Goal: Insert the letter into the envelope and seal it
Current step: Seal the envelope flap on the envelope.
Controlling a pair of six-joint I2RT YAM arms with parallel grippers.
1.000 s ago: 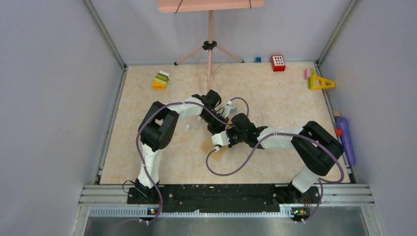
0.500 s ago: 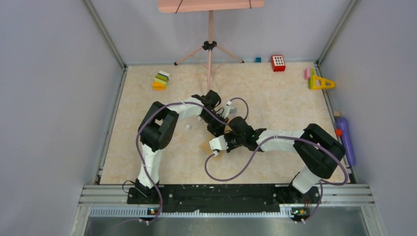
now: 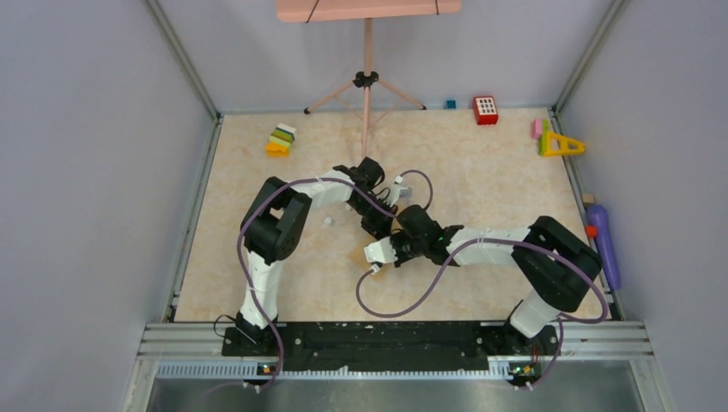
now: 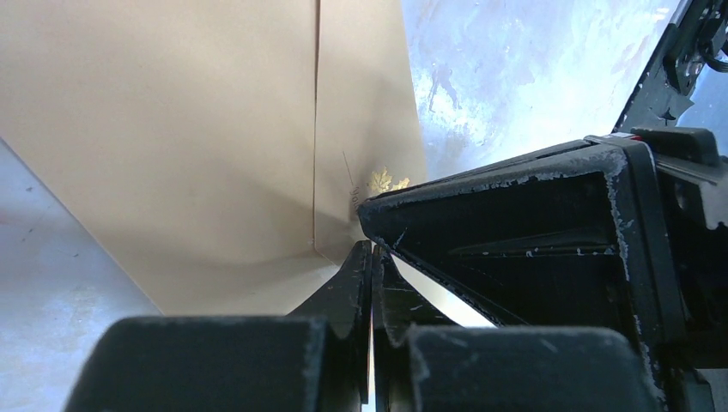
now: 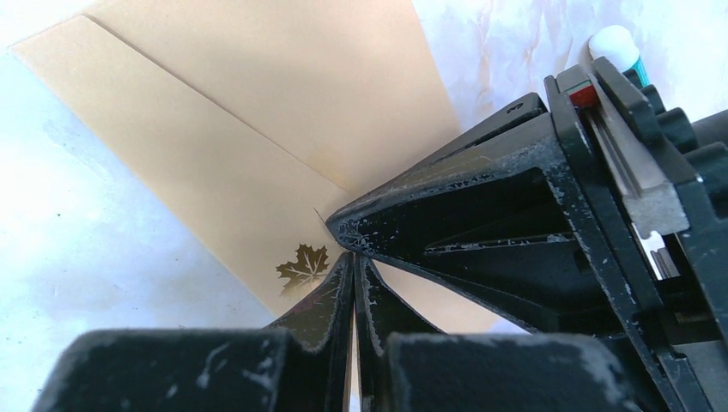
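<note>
Since no letter shows, it's likely inside the envelope (image 5: 215, 129), which looks closed; left claw (image 4: 371, 257) and right claw (image 5: 354, 266), both clenched on its edge, sit by its leaf mark (image 5: 303, 268); seal unconfirmed.

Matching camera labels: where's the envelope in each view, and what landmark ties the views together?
Top external: the envelope is a small tan sliver just left of centre, mostly covered.
Left wrist: it fills the upper left.
Right wrist: it runs from the upper left to the centre.
Shared landmark: the gold leaf mark shows in both wrist views; it cannot be made out from above.
</note>
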